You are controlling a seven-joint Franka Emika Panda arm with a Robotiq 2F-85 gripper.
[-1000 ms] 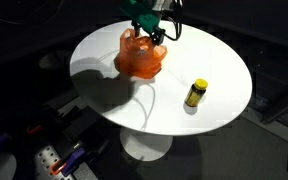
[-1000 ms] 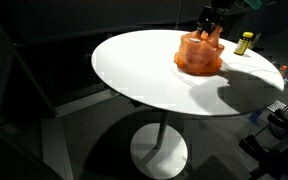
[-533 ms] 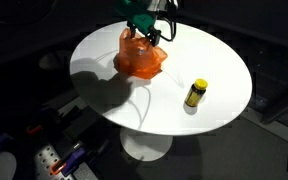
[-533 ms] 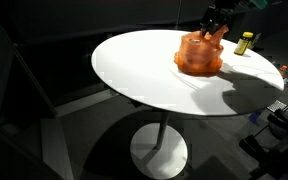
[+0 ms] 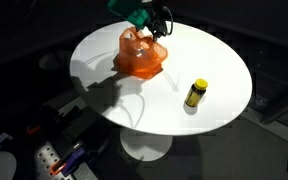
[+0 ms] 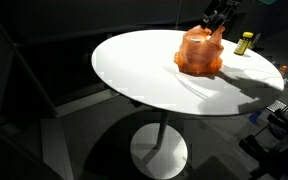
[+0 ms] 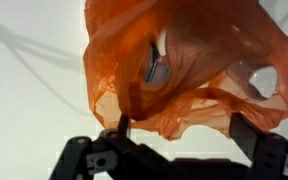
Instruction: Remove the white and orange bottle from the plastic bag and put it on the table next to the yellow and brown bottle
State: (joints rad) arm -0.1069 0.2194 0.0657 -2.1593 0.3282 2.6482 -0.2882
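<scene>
Close under the wrist camera, the gripper (image 7: 176, 130) stood with its jaws spread wide, clamped on nothing, though a fold of the orange plastic bag (image 7: 194, 90) hung against one fingertip (image 7: 120, 128) and seemed caught there. Just beyond, through the bag's gaping mouth, the white and orange bottle (image 7: 158, 66) lay inside, only partly visible, so the removal had not been done and the placing was all left. In both exterior views the gripper (image 5: 156, 25) hovered at the bag's drawn-up top, the bag (image 5: 141, 58) resting on the round white table (image 5: 219, 55) away from the nearest rim. Farther off, the yellow and brown bottle (image 5: 195, 94) stood upright, well apart from the bag and near the table's edge (image 6: 269, 70). Bare tabletop lay between the two, which looked like enough room to set a second bottle down on the bag's side; the rim side of that bottle (image 6: 244, 42) offered little margin. Beyond the table were dark floor and some equipment.
</scene>
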